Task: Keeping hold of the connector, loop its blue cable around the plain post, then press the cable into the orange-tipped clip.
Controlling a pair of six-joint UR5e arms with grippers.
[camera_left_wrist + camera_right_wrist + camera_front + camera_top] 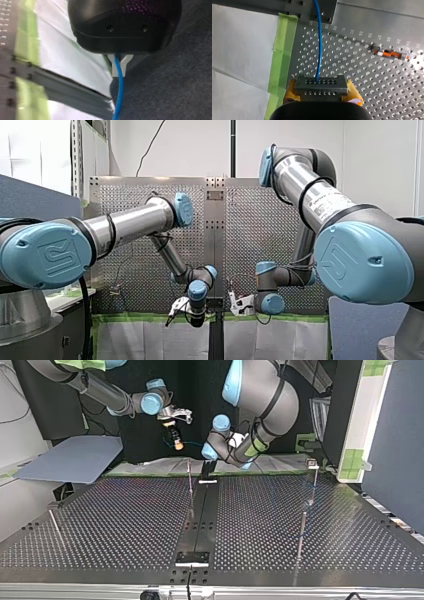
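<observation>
front view: the left arm (130, 222) and the right arm (310, 195) both reach down to the edge of the perforated surface (260, 235) nearest their bases. their wrists are close together, either side of the middle seam. the tool ends are too small here to read.

top view: the right gripper (174, 440) hangs in the air beyond the surface's far edge, its jaws closed on the connector (174, 435). the left gripper (208, 475) is nearby, also beyond that edge, its fingers hidden behind its wrist. you cannot read its jaws from here. a slim post (190, 480) stands just beside the seam and others stand well apart. which one is the plain post, i cannot tell.

left wrist view: the blue cable (120, 85) runs between the pale fingertips. the jaws look drawn in around it, though how tightly they pinch does not show.

right wrist view: the jaws are clamped on the dark connector, with yellow pads (353, 93) on both its sides. the cable leaves its face and runs ahead over the surface. the orange-tipped clip (390, 53) stands off to one side, well apart from the cable.

nothing is wrapped round any post and the clip is bare, so you are at the very start of the loop. next, you would carry the connector out towards the plain post without loosening that clamp, letting the left gripper feed the cable so it neither snags nor goes taut.
</observation>
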